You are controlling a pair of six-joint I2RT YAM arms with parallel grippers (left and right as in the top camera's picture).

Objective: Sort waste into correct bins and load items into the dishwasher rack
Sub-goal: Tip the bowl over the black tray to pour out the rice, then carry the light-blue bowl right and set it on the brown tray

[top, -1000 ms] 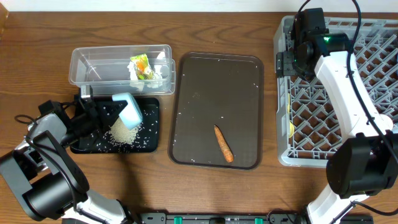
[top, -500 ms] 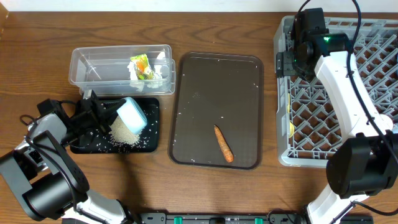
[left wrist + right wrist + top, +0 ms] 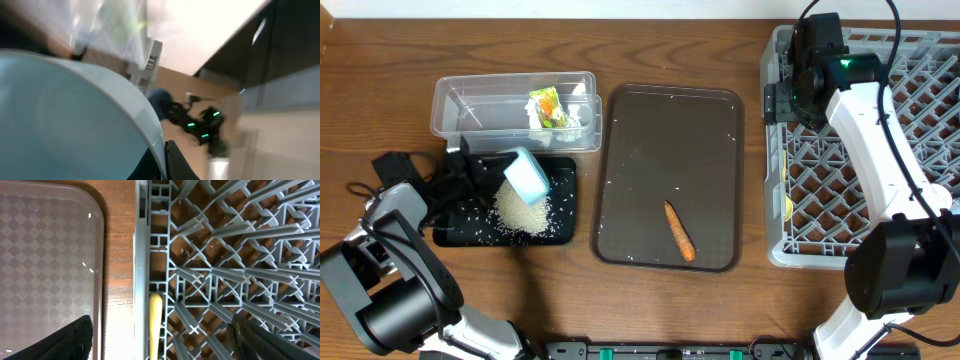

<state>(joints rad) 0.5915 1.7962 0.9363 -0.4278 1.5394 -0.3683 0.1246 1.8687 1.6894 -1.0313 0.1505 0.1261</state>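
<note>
Carrot (image 3: 679,231) visible overhead only; right wrist reveals spoon (image 3: 155,325) in rack (image 3: 225,255).

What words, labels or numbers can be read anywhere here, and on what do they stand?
No text can be read in any view.
The wrapper in the clear tub: coloured print, too small to read.
The light blue cup: no lettering shows; the left wrist view is blurred.
The dishwasher rack and brown tray: no markings show.

A dark brown serving tray (image 3: 660,150) lies flat on the wooden table (image 3: 380,50).
</note>
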